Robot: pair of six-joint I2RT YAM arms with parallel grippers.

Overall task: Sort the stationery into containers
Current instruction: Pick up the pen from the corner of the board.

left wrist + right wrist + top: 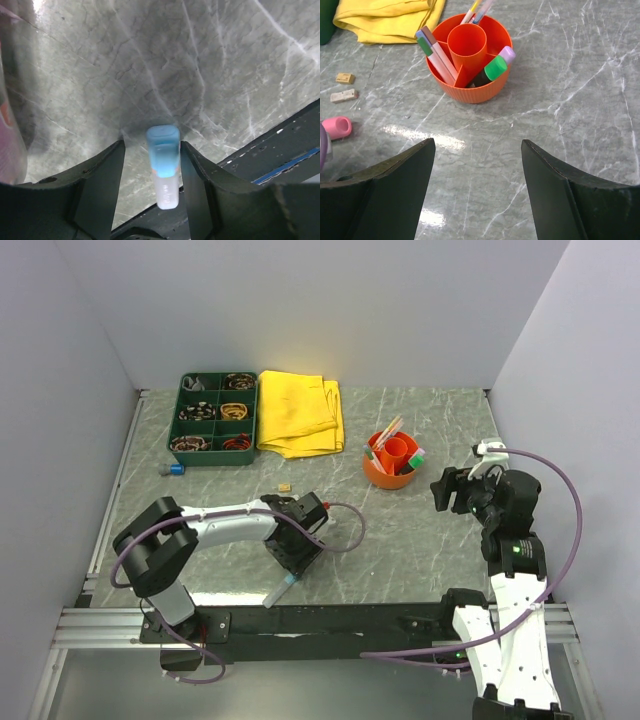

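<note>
Top-down, the grey marble table (pixel 400 540) takes up most of the view. The folded yellow cloth (pixel 300 412) is at 12 o'clock against the back wall. Right beside it at 11 is the dark green tray (pixel 218 412), with what look like small bands and rings in its compartments.

The round orange pot (pixel 470 92) sits at about 2 o'clock. There's a pair of pink pens (pixel 437 55) leaning in one section, a green-capped marker (pixel 495 68) in another, and a few more sticks poking out the far side.

The right hand (pixel 476 145) hangs at 3 o'clock with the pot just ahead of it. Its jaws are spread wide with nothing in them.

The left hand (pixel 152 145) is down at 6 o'clock by the near edge, straddling a white marker with a blue cap (pixel 162 150). One finger is about touching it, but there's a visible gap on the other side, so it's partly open and not clamped.

Small stuff: a pink-capped piece (pixel 337 127) and two tan bits (pixel 344 95) are loose mid-table, plus a little blue thing (pixel 175 469) at 9 o'clock.
</note>
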